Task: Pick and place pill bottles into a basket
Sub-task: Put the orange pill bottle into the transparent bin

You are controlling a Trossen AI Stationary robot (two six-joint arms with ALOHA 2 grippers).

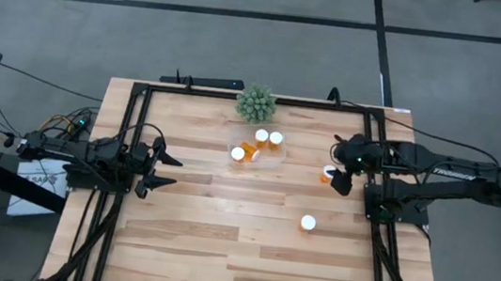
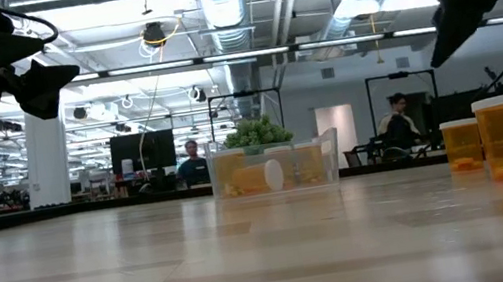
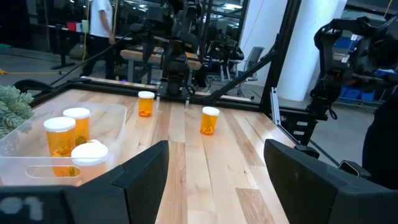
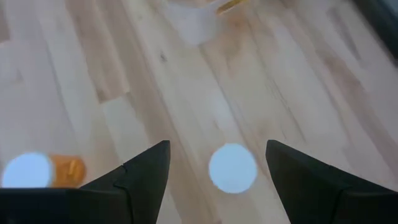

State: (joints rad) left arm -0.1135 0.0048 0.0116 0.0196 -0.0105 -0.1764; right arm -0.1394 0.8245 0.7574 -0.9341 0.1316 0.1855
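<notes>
Surface: wooden table (image 1: 219,250) with a dark frame; grey floor around it.
Right gripper (image 4: 217,163): held above the table near its right edge, fingers parted wide, nothing between them.
Bottle under right gripper (image 1: 328,174): upright directly below the parted fingers, white cap (image 4: 232,168) showing between them, not touched.
Second loose bottle (image 1: 307,223): upright on the wood, near the right gripper, toward the table's near edge.
Basket (image 1: 272,159): clear tray, farther from the right gripper toward the table's middle; holds three bottles (image 1: 261,137) upright and one lying (image 1: 249,147) on its side.
Plant (image 1: 256,103): spiky green ball just beyond the basket.
Left gripper (image 1: 166,170): waits well apart at the left edge, fingers spread, empty.
</notes>
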